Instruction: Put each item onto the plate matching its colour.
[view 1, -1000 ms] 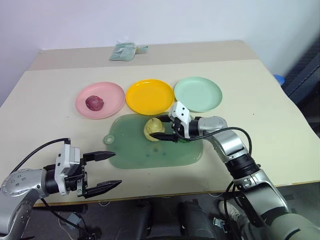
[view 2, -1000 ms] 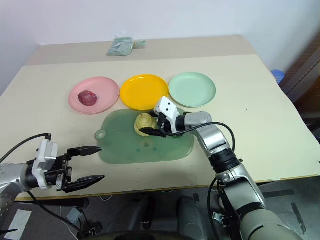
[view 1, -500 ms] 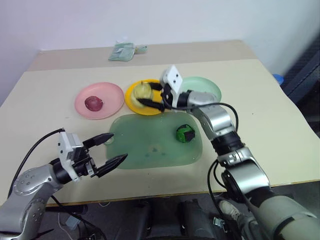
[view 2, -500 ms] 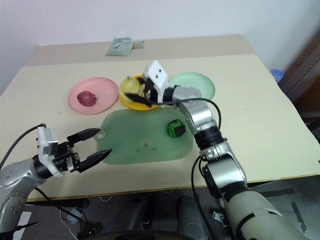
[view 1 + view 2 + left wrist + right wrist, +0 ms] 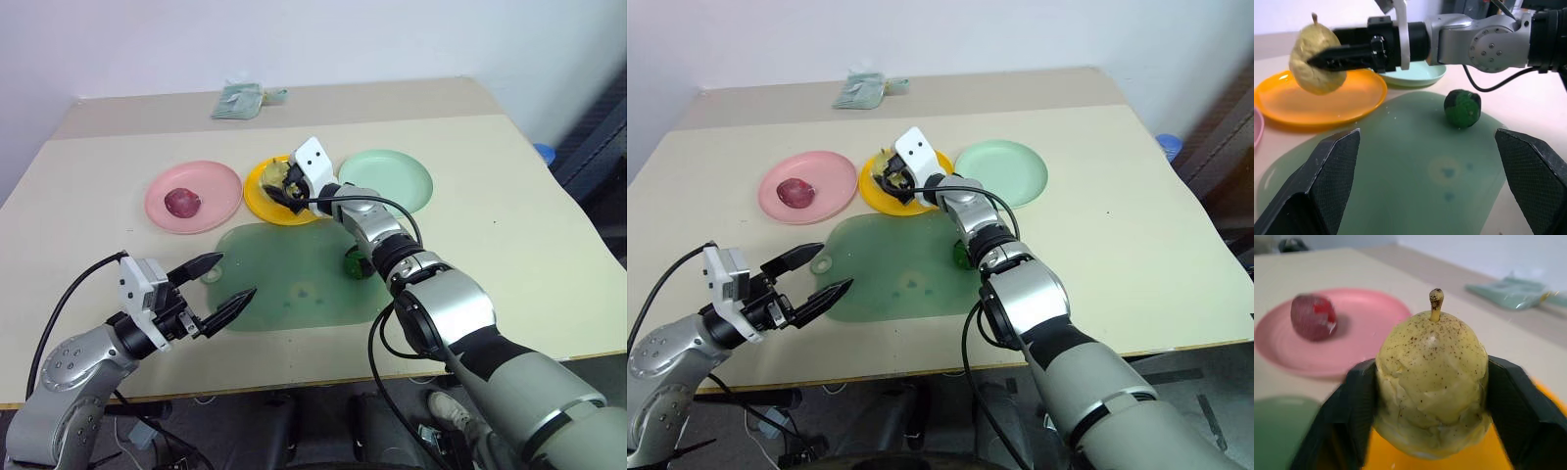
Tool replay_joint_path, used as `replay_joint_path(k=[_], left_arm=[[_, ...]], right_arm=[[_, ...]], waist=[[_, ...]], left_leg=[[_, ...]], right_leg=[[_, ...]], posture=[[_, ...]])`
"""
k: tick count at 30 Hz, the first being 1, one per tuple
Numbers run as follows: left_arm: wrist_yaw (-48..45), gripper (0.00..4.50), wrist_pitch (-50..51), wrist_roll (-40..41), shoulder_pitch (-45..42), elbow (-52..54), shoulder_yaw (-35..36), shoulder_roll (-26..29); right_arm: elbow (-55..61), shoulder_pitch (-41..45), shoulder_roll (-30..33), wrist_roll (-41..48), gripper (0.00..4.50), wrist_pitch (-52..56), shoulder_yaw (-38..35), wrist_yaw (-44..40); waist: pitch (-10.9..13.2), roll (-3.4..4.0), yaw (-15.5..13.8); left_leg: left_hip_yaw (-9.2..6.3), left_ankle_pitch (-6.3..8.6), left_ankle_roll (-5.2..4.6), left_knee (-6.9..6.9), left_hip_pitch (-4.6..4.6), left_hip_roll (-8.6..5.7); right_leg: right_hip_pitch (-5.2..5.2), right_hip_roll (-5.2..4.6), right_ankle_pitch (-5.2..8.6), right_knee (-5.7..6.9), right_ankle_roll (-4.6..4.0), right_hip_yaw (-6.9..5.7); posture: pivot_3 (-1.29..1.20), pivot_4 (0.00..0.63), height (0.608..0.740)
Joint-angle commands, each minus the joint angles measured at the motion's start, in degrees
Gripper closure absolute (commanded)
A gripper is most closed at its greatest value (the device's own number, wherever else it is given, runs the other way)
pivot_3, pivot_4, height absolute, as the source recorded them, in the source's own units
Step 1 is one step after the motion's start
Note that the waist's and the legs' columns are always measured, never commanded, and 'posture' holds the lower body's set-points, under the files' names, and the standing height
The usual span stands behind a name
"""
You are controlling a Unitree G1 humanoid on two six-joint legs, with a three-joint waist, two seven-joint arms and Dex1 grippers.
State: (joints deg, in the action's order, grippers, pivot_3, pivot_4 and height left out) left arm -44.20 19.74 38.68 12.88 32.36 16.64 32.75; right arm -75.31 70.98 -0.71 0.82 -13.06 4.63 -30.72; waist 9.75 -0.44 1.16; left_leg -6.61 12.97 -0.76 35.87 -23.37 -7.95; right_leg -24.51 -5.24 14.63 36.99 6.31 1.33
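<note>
We see our right gripper (image 5: 1327, 58) over the bright yellow round plastic plate (image 5: 257, 196), its two black fingers (image 5: 1359, 406) flanking the pale yellow bumpy pear-shaped toy (image 5: 1431, 384). The toy sits between them above the plate; they are gripping it. Our left gripper (image 5: 217, 284) hovers over the near edge of the beige bench (image 5: 509, 245), fingers spread wide and empty. The dark red round toy (image 5: 182, 202) lies on the pink plate (image 5: 220, 186). The green black-striped toy (image 5: 1463, 107) rests on the translucent green mat (image 5: 294, 274), near the empty mint green plate (image 5: 392, 181).
</note>
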Motion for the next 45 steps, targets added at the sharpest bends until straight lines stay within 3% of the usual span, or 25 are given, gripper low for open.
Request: replay_joint_path(k=[1,5,10,16,22,30,41,44,45], left_arm=[[0.2,0.00,-0.9,0.1,-0.2,2.0,1.1,0.7],[-0.3,0.00,-1.1,-0.2,-1.2,0.9,0.0,0.9],[-1.3,0.00,-1.3,-0.7,-3.6,-1.3,-1.6,0.5],[-4.5,0.00,-1.8,-1.5,-8.7,-6.7,-5.3,0.4],[-8.4,0.00,-2.2,-2.0,-13.1,-11.4,-6.9,1.1],[-11.0,0.00,-2.1,-2.6,-15.4,-13.6,-7.6,1.5],[-10.0,0.00,-2.0,-2.8,-11.7,-9.9,-5.8,2.4],[-9.3,0.00,-1.9,-2.6,-10.4,-8.8,-5.1,2.5],[-9.0,0.00,-1.8,-2.6,-10.0,-8.5,-4.9,2.4]], right_arm=[[1.1,2.7,0.8,-0.2,0.09,-2.3,-2.3,0.4],[3.2,1.8,4.3,0.6,0.09,-3.7,-4.0,-2.4],[12.1,-3.2,9.6,4.8,0.09,-1.2,-7.0,-11.7],[56.9,-29.5,23.4,14.6,0.09,24.4,-5.9,-24.2],[78.9,-44.6,31.5,20.9,0.09,40.8,-5.4,-26.2],[81.4,-48.2,31.0,21.5,0.09,44.8,-3.1,-24.1],[67.8,-45.5,27.7,15.8,0.09,36.4,1.8,-23.9],[66.6,-45.0,27.3,15.5,0.95,34.9,1.8,-24.0],[66.7,-44.6,27.1,15.8,1.43,34.7,1.5,-23.9]], waist=[[0.0,0.00,0.0],[0.0,0.01,-0.1],[0.0,0.02,0.0],[0.0,0.04,-1.3],[0.0,0.22,-0.1],[0.0,0.19,-0.9],[0.0,0.17,-0.6],[0.0,0.17,-0.6],[0.0,0.17,-0.6]], left_leg=[[0.00,0.00,0.00,0.00,0.00,0.00],[0.00,0.00,0.00,0.01,0.00,0.00],[-0.01,0.00,0.00,0.04,0.00,0.00],[-0.13,0.07,-0.12,0.12,-0.07,-0.04],[0.07,0.17,-0.29,0.08,-0.04,0.13],[0.13,0.20,-0.32,0.17,-0.04,0.17],[0.13,0.19,-0.32,0.16,-0.04,0.18],[0.13,0.19,-0.32,0.16,-0.04,0.19],[0.13,0.19,-0.32,0.16,-0.04,0.19]], right_leg=[[-0.01,0.01,0.00,0.02,0.00,0.00],[-0.02,0.02,0.00,0.02,0.00,0.00],[0.05,0.01,0.00,0.02,0.00,0.00],[0.14,-0.13,0.00,-0.03,0.00,-0.03],[0.03,-0.13,0.02,0.06,-0.02,0.06],[0.11,-0.14,0.02,-0.02,-0.02,0.03],[0.10,-0.13,0.02,-0.01,-0.02,0.02],[0.11,-0.13,0.02,-0.01,-0.03,0.01],[0.11,-0.12,0.02,-0.02,-0.03,0.02]], posture=[[0.00,0.150,0.740],[0.00,0.150,0.740],[0.00,0.150,0.740],[0.00,0.150,0.740],[0.00,0.150,0.740],[0.00,0.150,0.740],[0.00,0.150,0.740],[0.00,0.150,0.740],[0.00,0.150,0.740]])
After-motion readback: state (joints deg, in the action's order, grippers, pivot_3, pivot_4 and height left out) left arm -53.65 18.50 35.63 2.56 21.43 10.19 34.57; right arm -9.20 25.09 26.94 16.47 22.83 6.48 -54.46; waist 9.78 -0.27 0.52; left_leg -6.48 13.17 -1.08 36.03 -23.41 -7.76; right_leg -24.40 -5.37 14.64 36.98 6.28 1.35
